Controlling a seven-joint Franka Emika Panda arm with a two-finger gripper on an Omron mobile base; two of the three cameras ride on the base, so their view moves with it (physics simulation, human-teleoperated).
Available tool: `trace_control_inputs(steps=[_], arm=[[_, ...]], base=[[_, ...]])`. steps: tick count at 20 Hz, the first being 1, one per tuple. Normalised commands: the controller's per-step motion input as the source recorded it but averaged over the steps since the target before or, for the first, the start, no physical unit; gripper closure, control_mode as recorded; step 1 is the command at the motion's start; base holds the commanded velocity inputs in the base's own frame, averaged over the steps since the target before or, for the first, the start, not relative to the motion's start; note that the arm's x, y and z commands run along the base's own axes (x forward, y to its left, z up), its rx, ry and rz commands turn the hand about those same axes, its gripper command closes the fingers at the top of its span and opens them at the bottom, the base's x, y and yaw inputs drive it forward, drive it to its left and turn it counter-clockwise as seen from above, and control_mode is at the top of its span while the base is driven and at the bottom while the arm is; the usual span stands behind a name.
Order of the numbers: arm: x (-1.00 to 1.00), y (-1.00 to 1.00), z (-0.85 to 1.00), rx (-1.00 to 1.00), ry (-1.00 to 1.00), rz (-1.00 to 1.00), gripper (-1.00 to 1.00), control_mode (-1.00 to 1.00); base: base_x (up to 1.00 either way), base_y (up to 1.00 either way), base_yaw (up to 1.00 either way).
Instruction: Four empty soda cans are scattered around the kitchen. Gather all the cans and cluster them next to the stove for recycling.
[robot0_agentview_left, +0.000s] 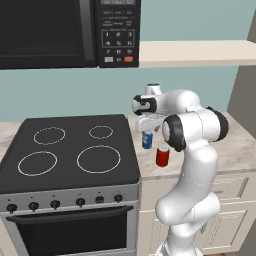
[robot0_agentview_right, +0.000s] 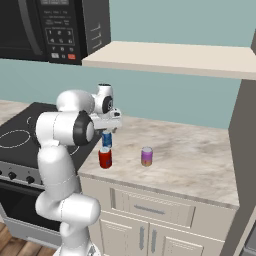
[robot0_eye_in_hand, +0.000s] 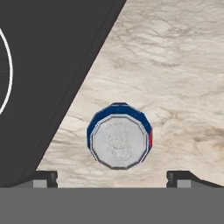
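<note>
Claw (robot0_eye_in_hand: 112, 178) open above blue can (robot0_eye_in_hand: 119, 136) | three cans beside stove (robot0_agentview_left: 70, 150) | fourth unseen

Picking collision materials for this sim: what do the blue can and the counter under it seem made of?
Blue can: probably thin metal; dull silvery faceted lid, glossy painted wall. Counter: looks like polished stone, perhaps marble; beige with grey-brown veining, though laminate could look the same.

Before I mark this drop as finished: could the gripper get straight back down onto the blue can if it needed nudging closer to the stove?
Probably yes. The gripper is open and hangs directly over the upright blue can, with its fingertips spread wider than the lid. The red can and the stove edge stand clear to the sides.
</note>
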Motion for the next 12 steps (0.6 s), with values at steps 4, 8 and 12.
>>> trace_control_inputs(steps=[4, 8, 12], arm=[[-0.29, -0.05, 0.23, 0.01, -0.03, -0.03, -1.0, -1.0], [-0.2, -0.05, 0.37, 0.01, -0.02, -0.02, -1.0, -1.0], [-0.3, -0.12, 0.33, 0.0, -0.04, -0.04, -1.0, -1.0]], base=[[0.0, 0.0, 0.0], [0.0, 0.0, 0.0], [0.0, 0.0, 0.0]])
